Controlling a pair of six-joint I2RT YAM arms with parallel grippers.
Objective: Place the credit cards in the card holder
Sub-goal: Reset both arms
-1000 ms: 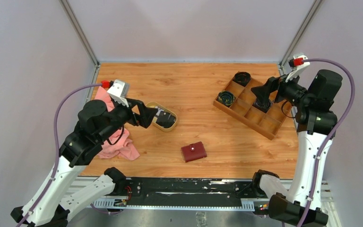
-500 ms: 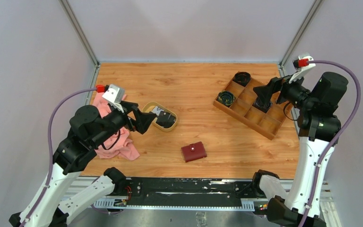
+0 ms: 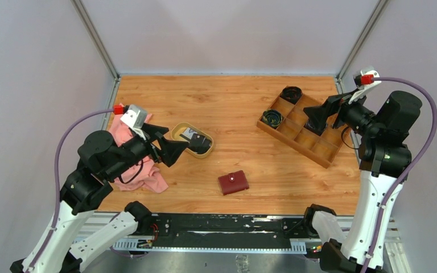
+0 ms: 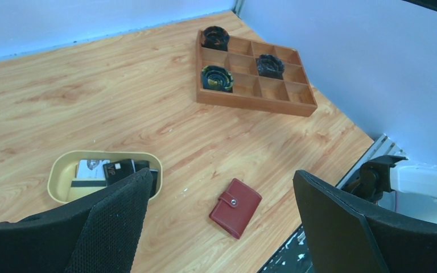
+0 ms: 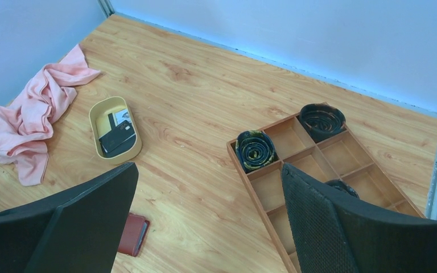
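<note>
The card holder (image 3: 233, 182), a small dark red wallet snapped shut, lies flat on the wooden table near the front edge; it also shows as the card holder (image 4: 235, 207) and, half hidden by a finger, the card holder (image 5: 134, 234). Black and white credit cards (image 3: 197, 141) lie stacked in an oval tan dish (image 3: 176, 129); the credit cards (image 4: 112, 171) and credit cards (image 5: 117, 137) show in both wrist views. My left gripper (image 3: 175, 148) hovers open just left of the dish, empty. My right gripper (image 3: 314, 118) hangs open above the wooden tray, empty.
A wooden compartment tray (image 3: 296, 145) sits at the right with rolled dark bands (image 3: 272, 118) in some cells. A crumpled pink cloth (image 3: 145, 173) lies under my left arm. Metal frame posts and walls bound the table's back and sides.
My left arm has drawn back toward the near left, its gripper sliding slightly off the dish. My right arm has lifted a little to the right. Both grippers stayed open.
</note>
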